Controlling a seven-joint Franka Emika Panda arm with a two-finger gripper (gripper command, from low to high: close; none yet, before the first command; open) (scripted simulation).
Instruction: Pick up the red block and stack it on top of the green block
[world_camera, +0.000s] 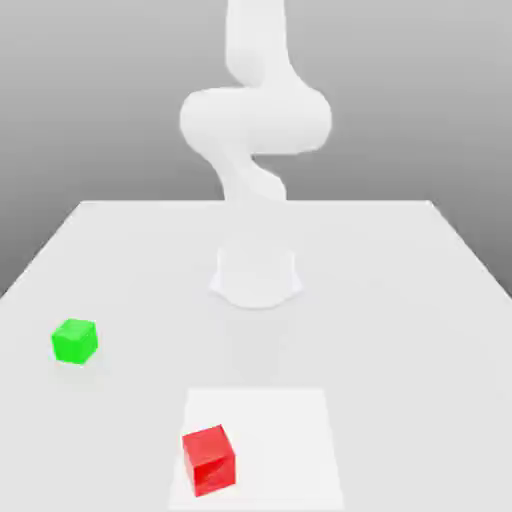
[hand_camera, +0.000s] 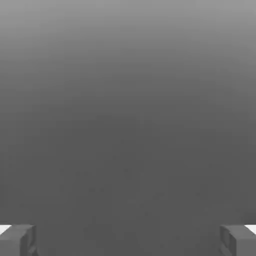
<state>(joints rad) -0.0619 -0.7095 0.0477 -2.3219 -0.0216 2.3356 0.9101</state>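
Observation:
The red block (world_camera: 209, 460) is a small glossy cube resting on a lighter square patch near the table's front edge in the exterior view. The green block (world_camera: 75, 341) sits alone toward the exterior view's left, farther back than the red one. In the hand view my gripper (hand_camera: 128, 240) stands open, its two grey fingertips (hand_camera: 17, 240) far apart with nothing between them, facing a plain grey backdrop. The white arm (world_camera: 255, 120) rises from its base and curls upward at the table's middle.
The white table (world_camera: 400, 300) stretches wide around the arm's round base (world_camera: 256, 275). A paler square patch (world_camera: 290, 440) lies under the red block at the front. Grey backdrop behind.

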